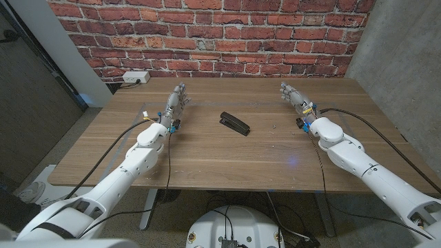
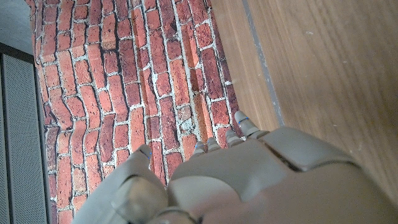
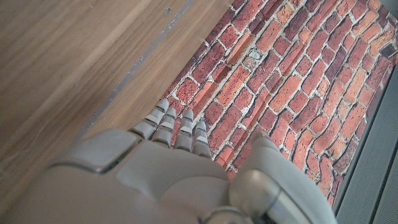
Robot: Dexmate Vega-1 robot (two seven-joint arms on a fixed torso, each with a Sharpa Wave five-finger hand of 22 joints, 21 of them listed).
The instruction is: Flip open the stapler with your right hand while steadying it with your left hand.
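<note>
A black stapler (image 1: 234,123) lies closed on the wooden table (image 1: 227,155), near the middle, set at a slant. My left hand (image 1: 175,103) is held above the table well to the stapler's left, fingers straight and pointing toward the brick wall, holding nothing. My right hand (image 1: 295,96) stands well to the stapler's right, fingers likewise stretched toward the wall, holding nothing. The left wrist view shows the palm side of my left hand (image 2: 249,180) over the table's far edge. The right wrist view shows the palm side of my right hand (image 3: 168,174) the same way.
A red brick wall (image 1: 207,34) runs behind the table's far edge. A white power outlet box (image 1: 136,78) sits on the table's far left corner. A grey concrete wall (image 1: 406,62) stands to the right.
</note>
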